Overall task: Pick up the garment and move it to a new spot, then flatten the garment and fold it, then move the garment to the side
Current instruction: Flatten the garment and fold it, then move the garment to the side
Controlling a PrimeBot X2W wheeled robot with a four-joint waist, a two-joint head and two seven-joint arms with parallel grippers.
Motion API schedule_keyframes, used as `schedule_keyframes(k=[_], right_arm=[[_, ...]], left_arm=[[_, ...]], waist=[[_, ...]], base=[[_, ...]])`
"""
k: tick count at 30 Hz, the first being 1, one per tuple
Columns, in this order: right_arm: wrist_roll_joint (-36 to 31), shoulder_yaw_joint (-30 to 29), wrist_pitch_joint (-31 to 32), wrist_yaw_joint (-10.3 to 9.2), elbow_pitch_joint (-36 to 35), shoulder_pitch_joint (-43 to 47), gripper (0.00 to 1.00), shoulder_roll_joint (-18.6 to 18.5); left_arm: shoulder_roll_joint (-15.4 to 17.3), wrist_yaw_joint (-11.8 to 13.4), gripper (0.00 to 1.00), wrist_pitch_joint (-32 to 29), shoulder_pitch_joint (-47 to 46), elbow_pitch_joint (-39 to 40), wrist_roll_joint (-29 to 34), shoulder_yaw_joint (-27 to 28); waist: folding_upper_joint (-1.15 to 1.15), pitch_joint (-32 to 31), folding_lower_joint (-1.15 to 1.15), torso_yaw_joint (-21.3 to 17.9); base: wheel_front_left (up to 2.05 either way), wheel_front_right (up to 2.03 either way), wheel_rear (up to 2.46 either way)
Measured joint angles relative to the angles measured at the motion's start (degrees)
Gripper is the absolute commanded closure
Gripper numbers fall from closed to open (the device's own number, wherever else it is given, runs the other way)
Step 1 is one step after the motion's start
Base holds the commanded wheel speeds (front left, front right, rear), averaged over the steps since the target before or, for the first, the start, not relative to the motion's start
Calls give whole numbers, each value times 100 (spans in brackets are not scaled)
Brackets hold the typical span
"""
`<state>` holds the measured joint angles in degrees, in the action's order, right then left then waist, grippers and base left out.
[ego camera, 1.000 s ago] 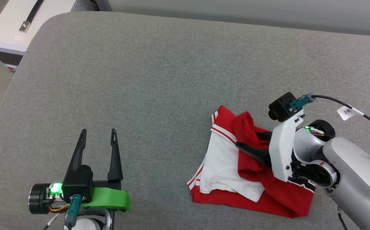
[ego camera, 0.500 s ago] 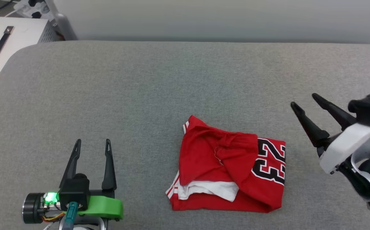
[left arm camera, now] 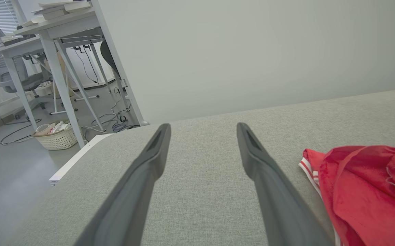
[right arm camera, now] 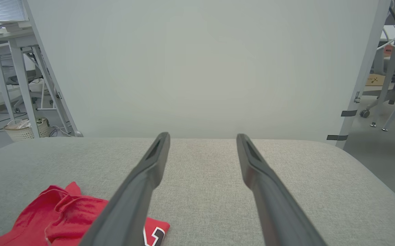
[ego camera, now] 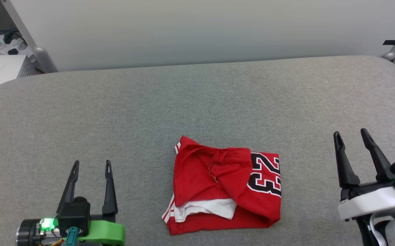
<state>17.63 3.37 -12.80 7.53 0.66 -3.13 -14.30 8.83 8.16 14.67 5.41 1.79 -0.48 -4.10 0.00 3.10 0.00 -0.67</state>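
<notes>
Folded red garment [ego camera: 217, 191] on grey worktop [ego camera: 149, 112], flanked by two empty grippers.

Left gripper [ego camera: 92, 163], lower left: fingers spread wide, holding nothing, well apart from the cloth. Garment, centre front of worktop: loosely folded and rumpled, white layer peeking out at lower left, red-and-white striped trim at left corners, black white-outlined "23" turned sideways on right part. Right gripper [ego camera: 350, 133], lower right: fingers spread wide, holding nothing, well apart from garment's right edge.

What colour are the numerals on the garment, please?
The numerals are black with white outlines on the red garment; the head view shows them best.
</notes>
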Motion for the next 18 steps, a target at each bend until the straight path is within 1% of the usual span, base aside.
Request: schedule_keyframes(k=[2,9,18], right_arm=[[-145,-82,-21,0,-138,195,0,174],[-584,-109,-41,-1,-615,708,0,509],[-788,-289,-21,-1,-871,1040,0,731]], left_arm=[[5,15,0,0,59,35,-1,-1],[15,12,0,0,101,54,-1,-94],[18,-42,0,0,190,49,-54,-126]], waist=[[0,-51,0,-25],[0,-98,0,71],[0,-132,0,221]], base=[[0,0,0],[0,0,0],[0,0,0]])
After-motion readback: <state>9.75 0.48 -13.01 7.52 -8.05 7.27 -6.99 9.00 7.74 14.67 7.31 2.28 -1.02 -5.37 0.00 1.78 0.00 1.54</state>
